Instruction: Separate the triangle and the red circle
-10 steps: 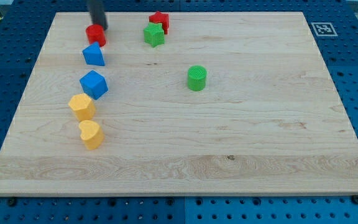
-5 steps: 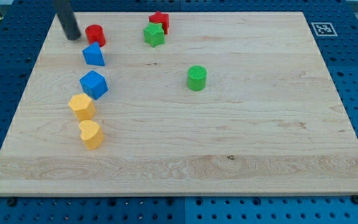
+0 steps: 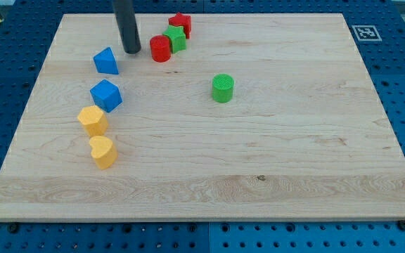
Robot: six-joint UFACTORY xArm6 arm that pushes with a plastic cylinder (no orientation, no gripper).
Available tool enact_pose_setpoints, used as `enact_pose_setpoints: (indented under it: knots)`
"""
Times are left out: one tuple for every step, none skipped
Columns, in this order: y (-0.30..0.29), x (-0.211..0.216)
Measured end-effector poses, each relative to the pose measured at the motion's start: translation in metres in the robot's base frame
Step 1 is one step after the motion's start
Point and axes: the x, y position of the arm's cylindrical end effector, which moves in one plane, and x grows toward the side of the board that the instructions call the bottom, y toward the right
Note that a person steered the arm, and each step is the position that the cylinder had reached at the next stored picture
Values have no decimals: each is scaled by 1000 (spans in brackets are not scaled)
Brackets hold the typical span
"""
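The red circle (image 3: 160,48) lies near the view's top, touching the green star (image 3: 176,38). The blue triangle (image 3: 105,61) sits to its left, well apart from it. My tip (image 3: 132,50) rests on the board between the two, closer to the red circle and just left of it, with a small gap. The rod rises from the tip toward the view's top.
A red star (image 3: 181,23) sits behind the green star. A green circle (image 3: 222,88) lies mid-board. A blue block (image 3: 106,95), a yellow hexagon (image 3: 93,120) and a yellow heart (image 3: 103,152) line up down the view's left. A marker tag (image 3: 364,32) is at the top right.
My tip swept from left of the red circle toward the right. The red circle slid right, away from the blue triangle, and now touches the green star.
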Motion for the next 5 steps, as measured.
enact_pose_setpoints:
  knots:
    - [-26, 3]
    - [-33, 13]
    - [-21, 34]
    - [-20, 49]
    - [-15, 49]
